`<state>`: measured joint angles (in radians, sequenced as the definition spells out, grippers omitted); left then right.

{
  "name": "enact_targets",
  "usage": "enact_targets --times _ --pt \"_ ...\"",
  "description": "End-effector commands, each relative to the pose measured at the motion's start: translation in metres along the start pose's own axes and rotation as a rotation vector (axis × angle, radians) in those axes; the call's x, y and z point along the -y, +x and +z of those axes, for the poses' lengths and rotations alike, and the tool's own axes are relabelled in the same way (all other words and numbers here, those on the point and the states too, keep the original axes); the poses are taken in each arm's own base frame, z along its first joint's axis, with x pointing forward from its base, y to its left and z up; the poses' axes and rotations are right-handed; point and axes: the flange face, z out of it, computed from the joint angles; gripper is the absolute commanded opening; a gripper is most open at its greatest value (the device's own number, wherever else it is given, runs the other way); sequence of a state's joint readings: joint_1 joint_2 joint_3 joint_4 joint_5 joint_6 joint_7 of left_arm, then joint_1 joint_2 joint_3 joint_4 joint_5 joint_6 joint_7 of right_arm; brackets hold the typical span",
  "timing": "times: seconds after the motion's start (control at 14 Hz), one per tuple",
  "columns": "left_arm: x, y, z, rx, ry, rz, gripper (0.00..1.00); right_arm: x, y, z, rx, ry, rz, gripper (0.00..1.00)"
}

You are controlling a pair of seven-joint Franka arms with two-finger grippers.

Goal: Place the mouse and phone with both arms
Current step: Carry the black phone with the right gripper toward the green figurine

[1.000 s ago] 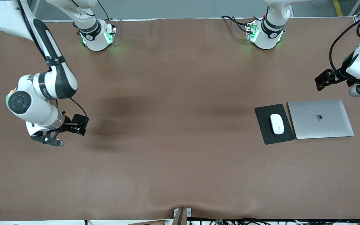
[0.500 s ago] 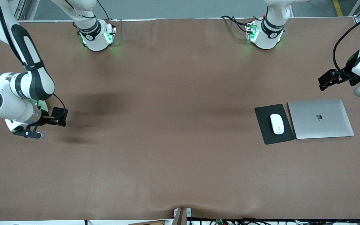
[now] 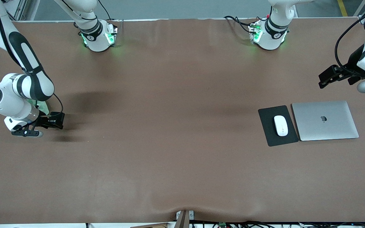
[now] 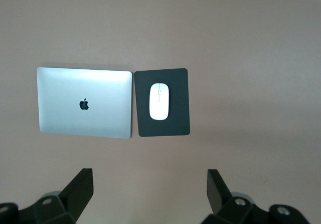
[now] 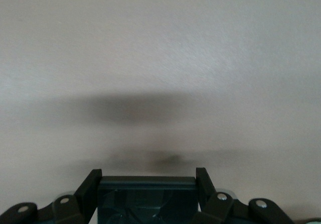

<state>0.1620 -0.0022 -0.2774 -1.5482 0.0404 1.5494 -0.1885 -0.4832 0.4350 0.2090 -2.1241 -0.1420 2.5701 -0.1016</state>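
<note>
The white mouse (image 3: pixel 281 125) (image 4: pixel 159 101) lies on a black mouse pad (image 3: pixel 269 134) (image 4: pixel 178 123) toward the left arm's end of the table. My left gripper (image 3: pixel 323 79) (image 4: pixel 149 176) hangs open and holds nothing, over bare table beside the laptop and pad. My right gripper (image 3: pixel 53 122) (image 5: pixel 148 175) is shut on the phone (image 3: pixel 58 119) (image 5: pixel 147 199), a black glossy slab held across its short width. It hovers low over the table at the right arm's end, with its shadow close beneath.
A closed silver laptop (image 3: pixel 325 120) (image 4: pixel 83 103) lies right beside the mouse pad, closer to the left arm's end. The brown table cover (image 3: pixel 176 142) is smooth and flat at the front edge. Both arm bases stand along the edge farthest from the front camera.
My right arm has carried the phone toward the right arm's end of the table and lower. My left gripper has shifted a little away from the laptop, still open.
</note>
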Motion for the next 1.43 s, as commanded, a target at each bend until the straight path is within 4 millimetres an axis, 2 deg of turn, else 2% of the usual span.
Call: enact_targets --times 0.0,0.5,0.79,1.0,1.36 --pt "0.005 -0.010 -0.003 0.016 -0.014 0.052 1.00 0.001 -0.003 0.004 0.001 0.009 0.039 0.00" --pt "0.004 -0.010 -0.001 0.022 -0.014 0.077 1.00 0.008 -0.010 0.016 -0.018 0.005 0.025 0.04" --pt "0.004 -0.009 -0.001 0.022 -0.013 0.077 1.00 0.002 -0.012 0.027 -0.038 -0.005 0.012 0.06" --pt "0.005 -0.009 -0.002 0.021 -0.013 0.075 1.00 -0.006 -0.016 0.032 -0.030 -0.015 0.010 0.11" --pt "0.005 -0.008 0.000 0.025 -0.013 0.074 1.00 -0.016 -0.017 0.031 -0.037 -0.042 -0.011 0.14"
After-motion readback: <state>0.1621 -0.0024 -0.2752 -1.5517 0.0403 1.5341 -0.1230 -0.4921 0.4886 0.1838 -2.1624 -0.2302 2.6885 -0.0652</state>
